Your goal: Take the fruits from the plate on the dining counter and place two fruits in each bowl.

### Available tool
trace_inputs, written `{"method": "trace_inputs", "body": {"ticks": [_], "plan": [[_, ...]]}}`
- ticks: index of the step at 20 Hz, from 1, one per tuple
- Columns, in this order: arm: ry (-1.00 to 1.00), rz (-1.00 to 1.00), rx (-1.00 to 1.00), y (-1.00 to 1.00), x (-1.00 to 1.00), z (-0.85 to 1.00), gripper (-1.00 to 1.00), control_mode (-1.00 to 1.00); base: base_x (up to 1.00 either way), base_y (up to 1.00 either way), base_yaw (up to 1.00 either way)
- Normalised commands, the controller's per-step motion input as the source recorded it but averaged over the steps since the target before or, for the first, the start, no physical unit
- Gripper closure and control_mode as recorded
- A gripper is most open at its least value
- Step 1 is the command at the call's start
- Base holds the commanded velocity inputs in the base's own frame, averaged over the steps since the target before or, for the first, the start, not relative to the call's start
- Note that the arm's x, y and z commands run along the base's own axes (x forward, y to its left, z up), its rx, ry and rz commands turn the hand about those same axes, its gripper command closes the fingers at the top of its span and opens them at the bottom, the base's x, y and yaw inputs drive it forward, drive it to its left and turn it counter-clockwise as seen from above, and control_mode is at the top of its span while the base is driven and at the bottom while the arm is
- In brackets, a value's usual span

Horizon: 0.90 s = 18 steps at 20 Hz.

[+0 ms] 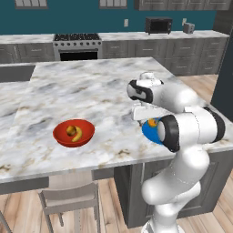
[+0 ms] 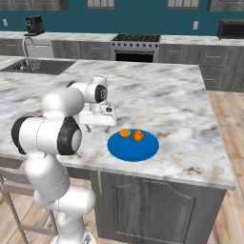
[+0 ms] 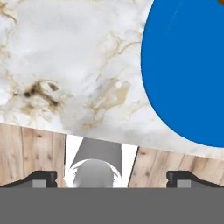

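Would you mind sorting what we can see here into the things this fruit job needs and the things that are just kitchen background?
Job:
- blue plate with two orange fruits
- red bowl, holding a banana and a brownish fruit
- dining counter
- gripper, open and empty

Background:
- stove
- microwave
- sink
- stool

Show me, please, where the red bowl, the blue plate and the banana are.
red bowl (image 1: 61,137): left base view, near rim.
blue plate (image 2: 133,148): right base view, bare centre.
banana (image 1: 78,134): left base view, its middle, inside the bowl.
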Motion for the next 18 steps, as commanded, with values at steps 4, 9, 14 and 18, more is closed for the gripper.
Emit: {"method": "trace_inputs", "body": {"ticks": [4,9,14,18], "plan": [[0.04,0.00,0.00,-0.94,0.11,0.00,-1.00,-1.00,0.00,0.00,0.00],[0.05,0.01,0.02,-0.82,0.17,0.00,-1.00,-1.00,0.00,0.00,0.00],[0.03,0.08,0.03,-0.57,0.27,0.00,-1.00,-1.00,0.00,0.00,0.00],[0.01,0.10,0.02,-0.51,0.33,-0.07,-1.00,-1.00,0.00,0.00,0.00]]}}
